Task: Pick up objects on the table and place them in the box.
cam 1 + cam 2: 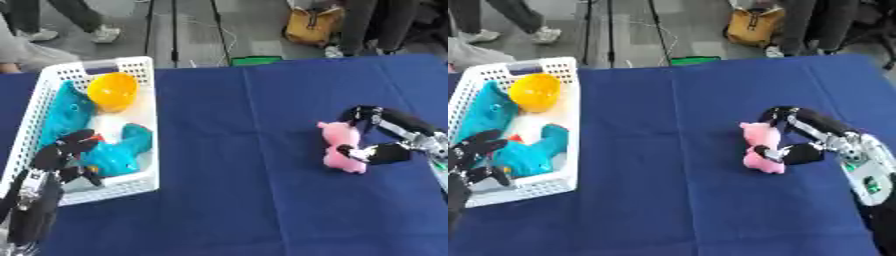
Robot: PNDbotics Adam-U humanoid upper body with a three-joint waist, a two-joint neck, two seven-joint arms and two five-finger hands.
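A pink plush toy (337,145) lies on the blue tablecloth at the right. My right hand (385,135) comes in from the right edge, with fingers curled over the toy's top and the thumb against its lower side. The white slatted box (144,125) stands at the left. It holds a yellow bowl (112,91) and two teal toys. My left hand (57,157) hangs over the box's near left corner, fingers relaxed and holding nothing.
The blue tablecloth (236,170) covers the whole table between the box and the toy. Beyond the far edge stand tripod legs (175,30), a yellow bag (313,25) and people's feet.
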